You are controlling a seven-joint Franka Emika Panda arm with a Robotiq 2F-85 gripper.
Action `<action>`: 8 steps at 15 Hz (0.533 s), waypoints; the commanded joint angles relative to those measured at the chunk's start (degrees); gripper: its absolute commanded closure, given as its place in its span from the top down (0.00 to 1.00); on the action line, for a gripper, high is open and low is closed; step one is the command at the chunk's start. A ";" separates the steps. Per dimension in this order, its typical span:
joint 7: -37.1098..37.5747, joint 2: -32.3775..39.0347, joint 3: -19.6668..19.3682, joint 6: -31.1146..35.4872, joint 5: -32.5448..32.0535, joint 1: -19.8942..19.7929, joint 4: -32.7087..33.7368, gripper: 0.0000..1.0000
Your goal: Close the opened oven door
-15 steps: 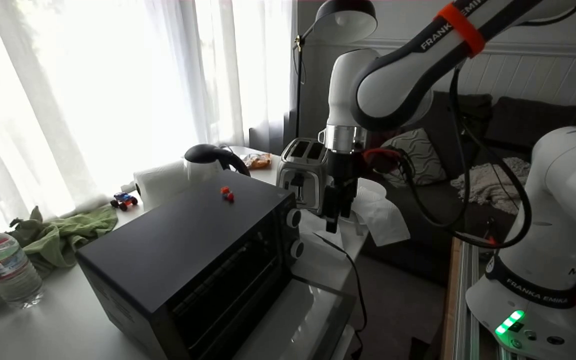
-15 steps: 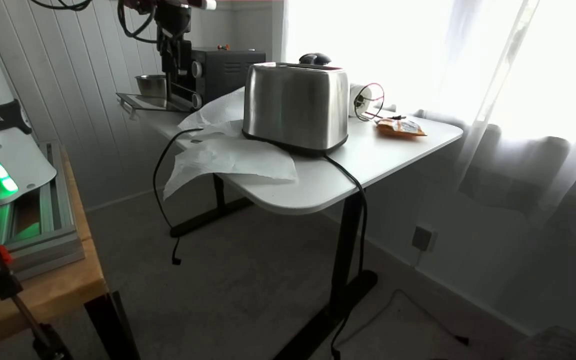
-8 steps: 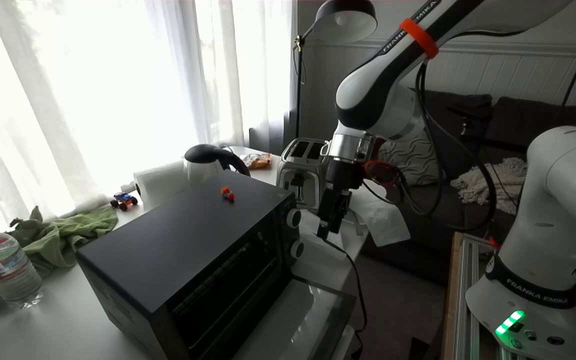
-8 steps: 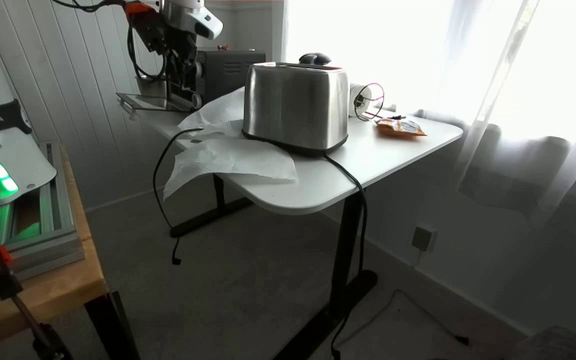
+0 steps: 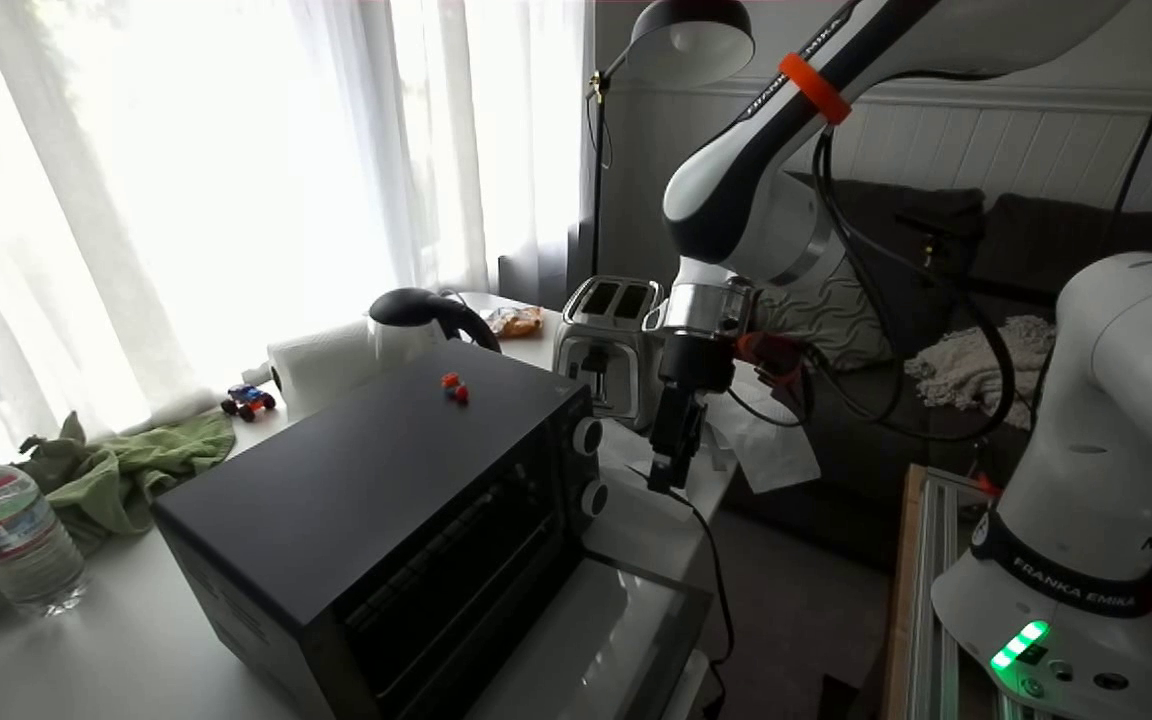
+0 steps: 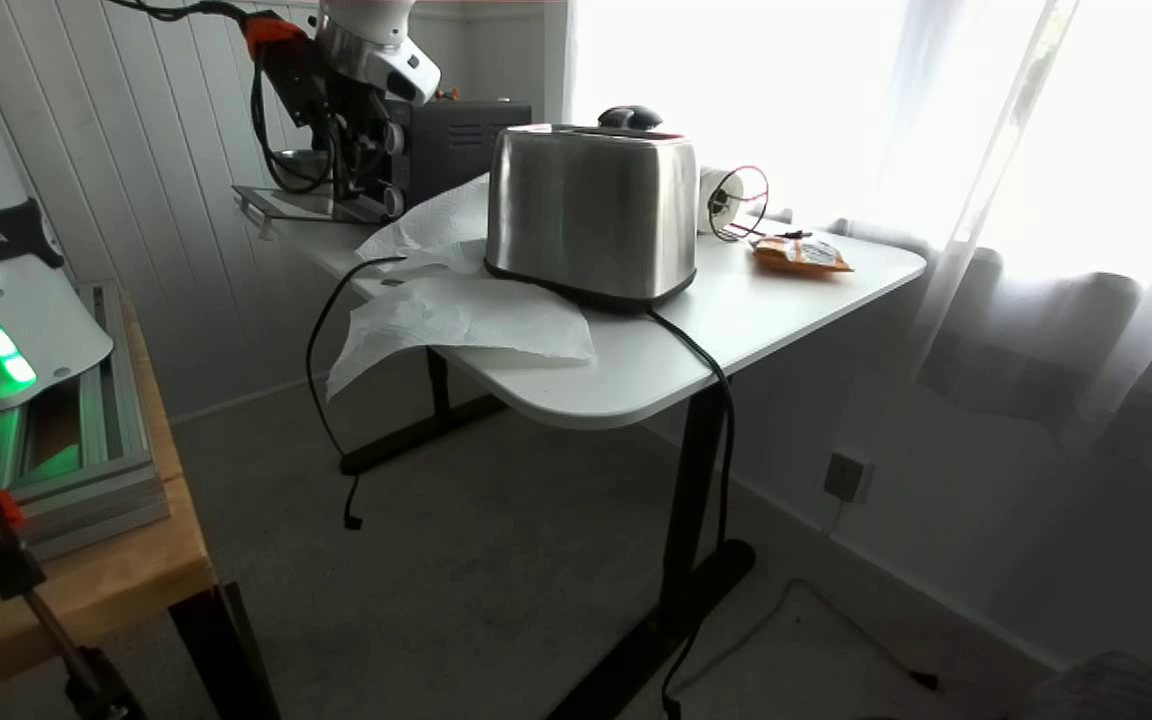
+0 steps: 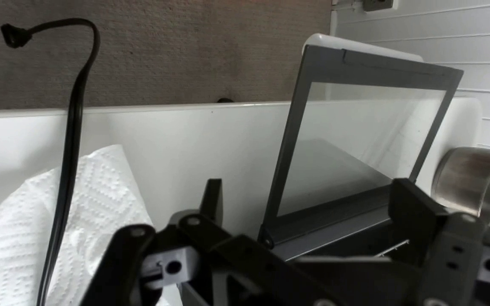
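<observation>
The oven door (image 5: pixel 586 640) lies folded down in front of the oven (image 5: pixel 366 480), at about 4 o'clock from the box in an exterior view; the gripper (image 7: pixel 311 193) hangs near the door's end by the knobs (image 5: pixel 587 436), its jaws standing wide with nothing held. In the wrist view the door sits at 1 o'clock from the gripper, its pale bar handle (image 7: pixel 366 47) along the 12 o'clock edge. That free edge seems to stick out past the table (image 7: pixel 185 140), so the best way in is probably from beneath: swing out round the corner, drop below the edge, slide under near the middle, then lift and push in one slow arc about the hinge. Narrowing the jaws first should make a firmer pusher. Keep off the knobs, and mind the steel pot (image 7: pixel 462 180) at 4 o'clock from the door and the black cord (image 7: pixel 72 123) at 9.
</observation>
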 commanded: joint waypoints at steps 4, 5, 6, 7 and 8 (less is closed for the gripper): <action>-2.98 4.84 1.60 -11.20 1.79 -3.13 3.26 1.00; -3.76 6.07 1.73 -13.55 1.99 -3.45 4.04 1.00; -3.56 6.99 2.04 -15.03 2.03 -3.91 4.62 1.00; -3.81 7.73 2.27 -16.56 2.02 -4.36 5.11 1.00; -3.49 8.71 2.54 -17.28 1.97 -4.82 5.65 1.00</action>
